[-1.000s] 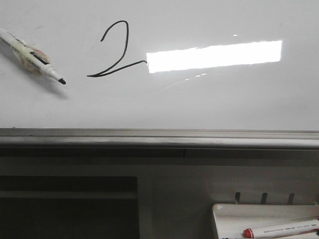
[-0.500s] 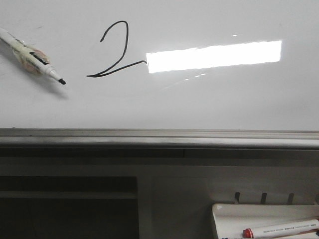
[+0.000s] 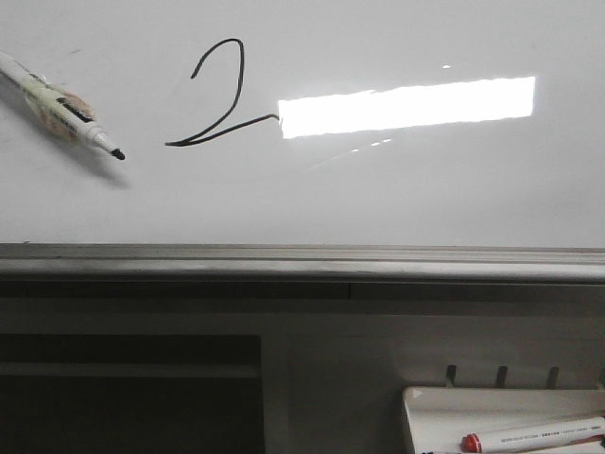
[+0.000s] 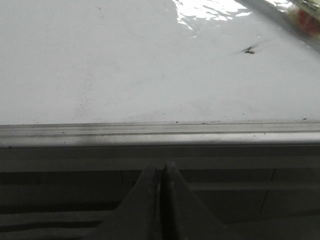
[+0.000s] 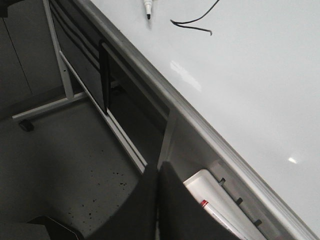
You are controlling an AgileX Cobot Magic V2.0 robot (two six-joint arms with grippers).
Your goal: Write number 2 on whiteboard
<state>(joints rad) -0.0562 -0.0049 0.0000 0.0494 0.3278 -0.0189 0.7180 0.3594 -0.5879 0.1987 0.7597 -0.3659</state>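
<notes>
Marker (image 3: 64, 113) lies uncapped on the whiteboard (image 3: 378, 199), left of the finished number 2 (image 3: 219, 95).
Both grippers (image 4: 161, 172) (image 5: 159, 172) sit pinched closed, empty, off the board; writing looks done, nothing more seems needed.

You're looking at an office or classroom-style setup: a glossy whiteboard (image 3: 378, 189) with a grey metal edge rail (image 3: 302, 263), a black marker (image 3: 66, 112) at 10 o'clock, and a white tray (image 3: 425, 416) holding a red-capped marker (image 3: 534, 435) at 5 o'clock.
</notes>
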